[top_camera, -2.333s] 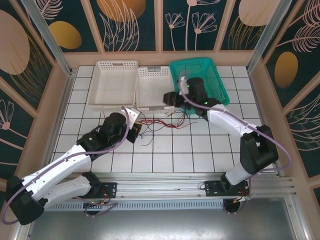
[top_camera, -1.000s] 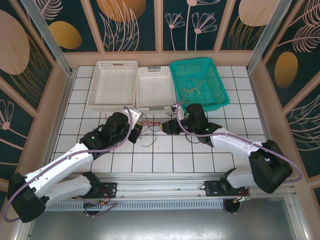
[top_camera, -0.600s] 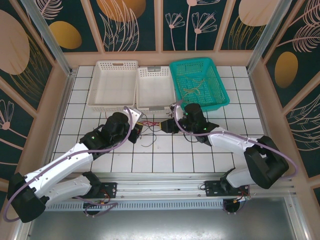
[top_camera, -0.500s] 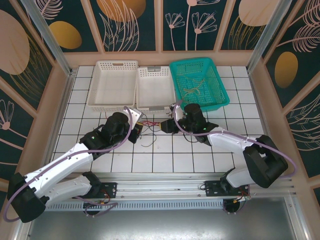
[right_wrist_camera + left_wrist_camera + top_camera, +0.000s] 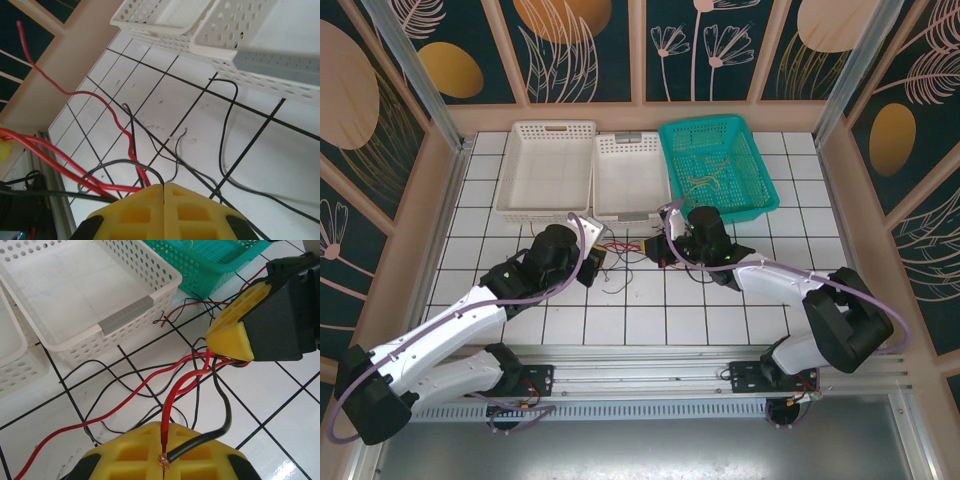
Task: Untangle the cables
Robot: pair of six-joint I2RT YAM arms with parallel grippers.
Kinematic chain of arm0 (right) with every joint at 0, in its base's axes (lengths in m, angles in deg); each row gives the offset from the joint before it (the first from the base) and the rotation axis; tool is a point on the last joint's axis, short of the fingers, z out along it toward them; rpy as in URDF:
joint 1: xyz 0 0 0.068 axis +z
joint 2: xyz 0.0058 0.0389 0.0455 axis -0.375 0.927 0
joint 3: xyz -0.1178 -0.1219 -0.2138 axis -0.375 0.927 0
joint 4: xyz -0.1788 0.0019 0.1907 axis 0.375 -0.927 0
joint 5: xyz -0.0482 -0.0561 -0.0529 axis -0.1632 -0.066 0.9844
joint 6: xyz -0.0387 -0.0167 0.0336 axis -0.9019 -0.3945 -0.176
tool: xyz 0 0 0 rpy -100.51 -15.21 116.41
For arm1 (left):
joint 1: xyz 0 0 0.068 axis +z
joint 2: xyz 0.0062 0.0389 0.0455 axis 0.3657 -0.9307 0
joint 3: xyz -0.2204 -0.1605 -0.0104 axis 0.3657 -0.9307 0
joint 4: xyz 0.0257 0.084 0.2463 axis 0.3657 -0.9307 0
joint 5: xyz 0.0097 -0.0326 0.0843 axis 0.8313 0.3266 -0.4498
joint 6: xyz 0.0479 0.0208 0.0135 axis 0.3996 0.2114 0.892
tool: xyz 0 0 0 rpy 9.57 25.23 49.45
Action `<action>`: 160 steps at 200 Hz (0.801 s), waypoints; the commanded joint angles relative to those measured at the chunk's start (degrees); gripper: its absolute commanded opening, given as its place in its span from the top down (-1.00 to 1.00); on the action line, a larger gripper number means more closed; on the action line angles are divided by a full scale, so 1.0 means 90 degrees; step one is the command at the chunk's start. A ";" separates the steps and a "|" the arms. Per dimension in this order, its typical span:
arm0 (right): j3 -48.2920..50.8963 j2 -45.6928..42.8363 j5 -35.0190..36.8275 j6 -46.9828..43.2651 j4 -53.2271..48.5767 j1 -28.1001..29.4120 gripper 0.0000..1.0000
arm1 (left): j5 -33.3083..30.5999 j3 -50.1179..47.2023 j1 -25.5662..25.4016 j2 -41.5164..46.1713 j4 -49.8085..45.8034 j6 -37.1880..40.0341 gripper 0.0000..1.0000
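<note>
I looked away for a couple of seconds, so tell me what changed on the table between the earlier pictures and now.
The right claw swung from over the small white basket down to the tiles before the white baskets and is now shut on the red cables, lately edging toward the baskets. The left claw stayed put, shut on red and black cable ends. Baskets unmoved.

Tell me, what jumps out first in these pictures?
Two yellow-padded claws, the left claw and the right claw, both pinch a tangle of red and black cables stretched between them over the table. Behind stand two white baskets and a teal basket.
</note>
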 commanded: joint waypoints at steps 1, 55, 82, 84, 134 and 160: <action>0.0146 -0.0305 0.0427 0.0019 0.0212 0.0036 1.00 | 0.0080 0.0098 0.0017 0.0044 0.0044 0.0045 1.00; 0.0714 -0.1166 0.1116 0.0656 0.0174 -0.0574 1.00 | 0.0110 0.0097 0.0021 0.0051 0.0030 0.0053 1.00; 0.1036 -0.1773 0.1187 0.1194 0.0049 -0.1282 1.00 | 0.0083 0.0098 0.0019 0.0080 0.0016 0.0049 1.00; 0.1049 -0.1840 0.1195 0.1221 0.0035 -0.1329 1.00 | 0.0081 0.0092 0.0017 0.0087 0.0013 0.0053 1.00; 0.1040 -0.3482 0.1937 0.1526 -0.1016 -0.2163 1.00 | 0.0056 0.0104 0.0017 0.0083 -0.0003 0.0053 1.00; 0.0732 -0.4075 0.2302 0.1582 -0.1769 -0.2596 1.00 | 0.0020 0.0120 0.0020 0.0035 -0.0048 0.0055 1.00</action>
